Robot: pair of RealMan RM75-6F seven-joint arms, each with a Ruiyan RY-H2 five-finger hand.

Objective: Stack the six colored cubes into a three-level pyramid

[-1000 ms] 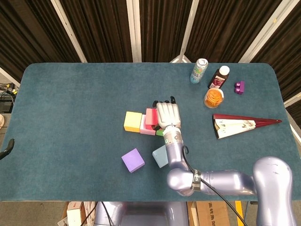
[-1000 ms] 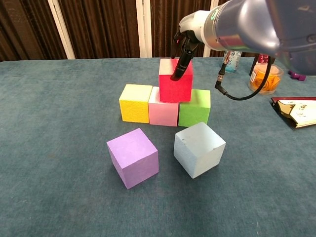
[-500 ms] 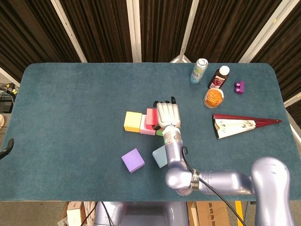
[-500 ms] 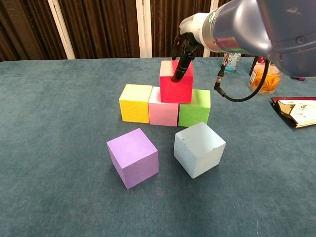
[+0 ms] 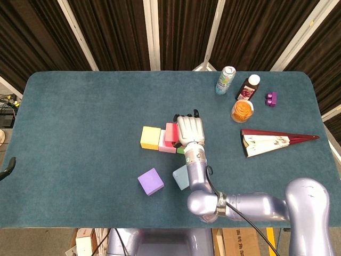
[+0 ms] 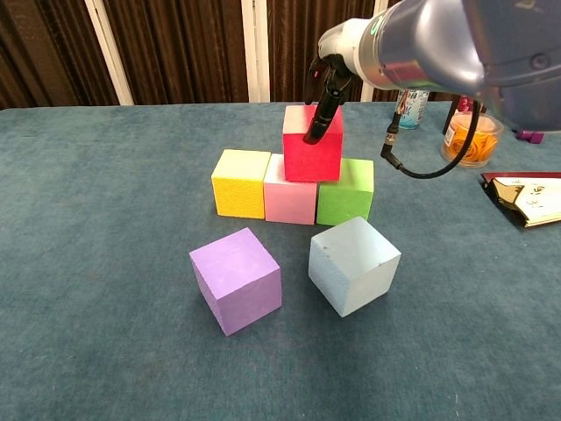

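While the teal table [image 6: 88, 263] spreads beneath it, the right hand [image 5: 190, 130] hangs over the red cube [image 6: 311, 146], dark fingertips [image 6: 314, 132] touching its front; whether it grips, I cannot tell. Under the hand sit yellow cube [image 6: 240, 182], pink cube [image 6: 290, 197], green cube [image 6: 345, 191]. Nearer than the hand lie purple cube [image 6: 236, 279] and pale blue cube [image 6: 354, 264].

Open counter [image 5: 80, 117] is seen stretching wide on the left, nothing standing there. The middle is blocked by the yellow cube [image 6: 241, 182], pink cube [image 6: 290, 200] and green cube [image 6: 345, 191] set in a touching row, with the red cube [image 6: 312, 154] raised on top and the right hand [image 5: 189, 130] lying over it. In front, a gap is left between the purple cube [image 6: 236, 280] and pale blue cube [image 6: 354, 265]. The far right is crowded by a can [image 5: 225, 80], bottle [image 5: 248, 87] and jar [image 5: 243, 111].
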